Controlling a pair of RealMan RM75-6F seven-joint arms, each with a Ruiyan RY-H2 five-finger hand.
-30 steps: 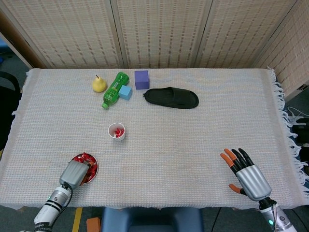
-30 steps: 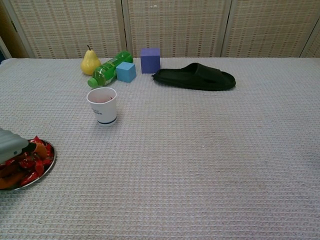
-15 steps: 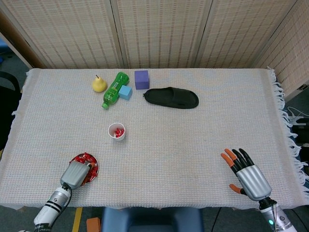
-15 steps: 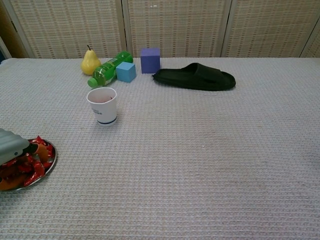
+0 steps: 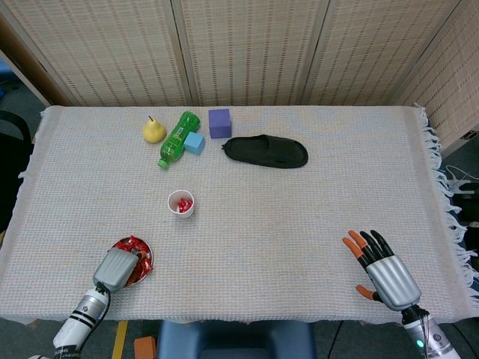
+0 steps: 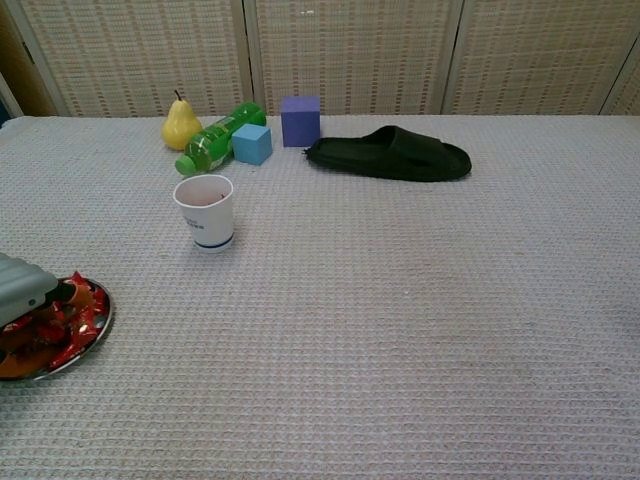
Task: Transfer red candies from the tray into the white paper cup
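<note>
The left hand (image 5: 114, 268) rests in the tray (image 5: 147, 252) of red candies (image 6: 72, 330) at the near left; its grip cannot be told. The white paper cup (image 5: 181, 203), holding a few candies, stands farther back. The right hand (image 5: 383, 272) hovers over the near right of the tabletop (image 5: 299, 224), fingers (image 5: 362, 241) spread, holding nothing.

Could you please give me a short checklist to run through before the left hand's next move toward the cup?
1. Left hand over the tray of red candies: ok, both views show it there.
2. Candy actually held by the left hand: cannot tell, its fingers are hidden under the hand.
3. White paper cup upright and open: ok, a few candies already lie inside.
4. Path from tray to cup free: ok, only bare cloth between them.
5. Right hand out of the way: ok, hovering open at the table's far right.
6. Green bottle and pear apart from the cup: ok.
</note>
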